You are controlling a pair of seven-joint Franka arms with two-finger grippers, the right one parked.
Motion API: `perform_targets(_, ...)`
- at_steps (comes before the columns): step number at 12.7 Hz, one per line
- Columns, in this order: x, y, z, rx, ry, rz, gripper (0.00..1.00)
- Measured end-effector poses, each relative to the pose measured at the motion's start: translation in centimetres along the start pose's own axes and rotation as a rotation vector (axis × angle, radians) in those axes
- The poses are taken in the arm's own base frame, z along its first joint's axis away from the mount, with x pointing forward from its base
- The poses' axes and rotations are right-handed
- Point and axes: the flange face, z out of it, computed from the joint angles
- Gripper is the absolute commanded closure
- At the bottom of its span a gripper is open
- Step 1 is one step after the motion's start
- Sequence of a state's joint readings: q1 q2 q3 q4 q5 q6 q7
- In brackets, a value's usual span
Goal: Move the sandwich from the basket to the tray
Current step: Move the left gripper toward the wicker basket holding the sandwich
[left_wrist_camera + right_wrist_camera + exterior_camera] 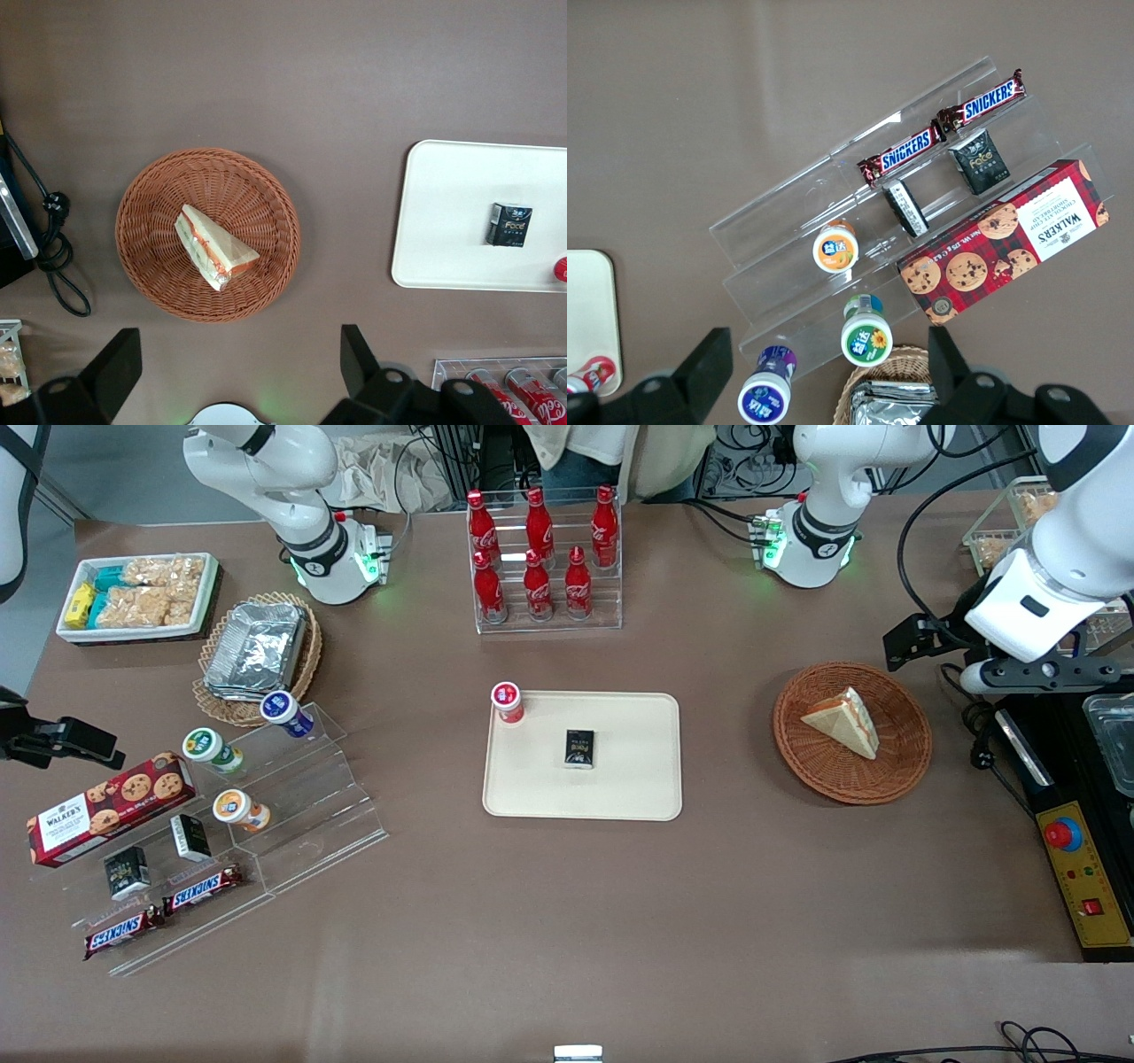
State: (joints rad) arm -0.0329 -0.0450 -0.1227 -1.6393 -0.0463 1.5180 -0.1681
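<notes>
Approach step; gripper hovers high above the basket, fingers wide and empty; sandwich lies in basket, well apart from tray; next: descend, straddle wedge.

Front cam high overview, wrist cams look down, both show tray.

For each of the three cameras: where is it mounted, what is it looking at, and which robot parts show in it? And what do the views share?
Front: high above the table, looking down at the whole table, both arm bases and the left arm.
Left wrist: on the working arm, looking straight down on the sandwich in the basket; the open pincer hovers apart from the basket.
Right wrist: on the parked arm, above the acrylic shelf; its fingers show.
Shared: the tray shows in all three.
</notes>
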Motion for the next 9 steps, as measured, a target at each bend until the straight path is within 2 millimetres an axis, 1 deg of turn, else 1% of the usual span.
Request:
perform_targets(3, -0.1, 0.3, 0.0, 0.001, 0.001, -0.029, 0.0)
perform_targets(6, 0.0, -0.3, -0.3, -0.001, 0.002, -0.074, 0.0)
perform_targets(9, -0.6, -1.2, 0.0, 0.012, -0.042, -0.306, 0.0)
